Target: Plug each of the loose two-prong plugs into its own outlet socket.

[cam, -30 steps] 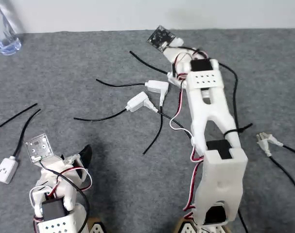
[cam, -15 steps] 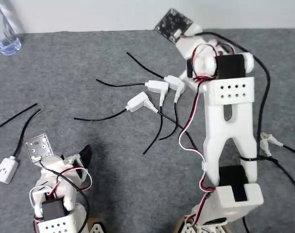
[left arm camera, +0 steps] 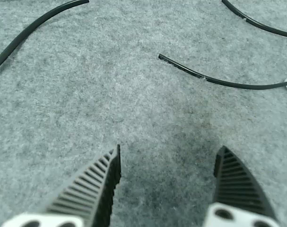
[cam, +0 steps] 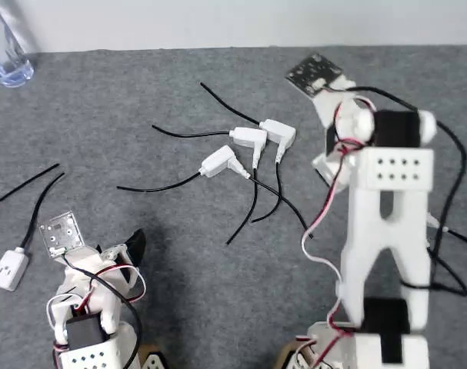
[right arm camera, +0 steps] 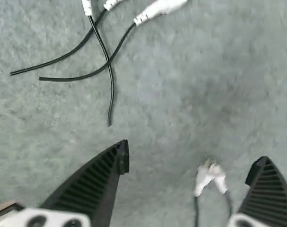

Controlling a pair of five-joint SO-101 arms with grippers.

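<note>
Two loose plugs lie under my right claw [right arm camera: 193, 152], wide open and empty, so let-go step done I reckon; next pull back towards base, away from white connectors [cam: 248, 138] upper centre of high view.

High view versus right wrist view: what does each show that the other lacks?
High view: the white socket block beside the left arm, and a clear bottle at the far corner. Right wrist view: two two-prong plugs on the mat, between the fingers of the open right gripper. Both: three white connectors with black cables on the mat.
</note>
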